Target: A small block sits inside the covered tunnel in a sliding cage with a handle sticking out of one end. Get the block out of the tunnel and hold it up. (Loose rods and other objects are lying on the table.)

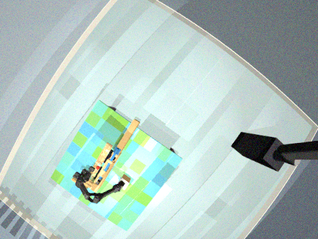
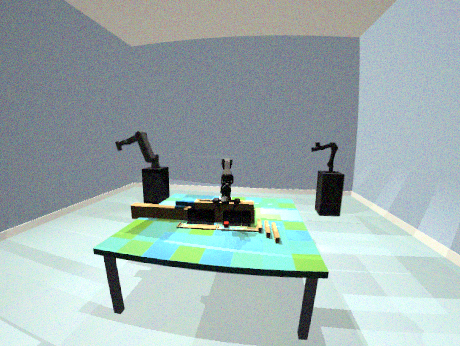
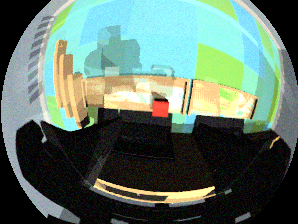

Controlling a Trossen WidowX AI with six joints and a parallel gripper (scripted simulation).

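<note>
The small red block (image 1: 98, 168) (image 2: 226, 224) (image 3: 160, 108), which I take to be the one I am after, sits low beside the dark openings along one long side of the wooden tunnel (image 2: 239, 205), just by the pale flat panels (image 1: 104, 154) (image 2: 200, 226) (image 3: 220, 98); the views are too coarse for me to say whether it is fully inside or at the edge. My gripper (image 1: 84, 174) (image 2: 226, 201) (image 3: 161, 124) is above the structure with its fingers spread wide and nothing between them, one dark finger to each side of the wrist view. A long wooden beam (image 1: 129, 135) (image 2: 160, 211) runs out from one end of the tunnel, with a blue piece (image 1: 117, 152) (image 2: 185, 204) near where they meet. Past the other end, loose wooden rods (image 2: 276, 233) (image 3: 63, 82) lie side by side on the patchwork table (image 1: 121, 222) (image 2: 210, 256) (image 3: 220, 60). My arm (image 1: 95, 198) bends round from its base to reach over the tunnel. Well beyond the table, two black pedestals (image 2: 155, 185) (image 2: 330, 195) each carry another dark arm.
</note>
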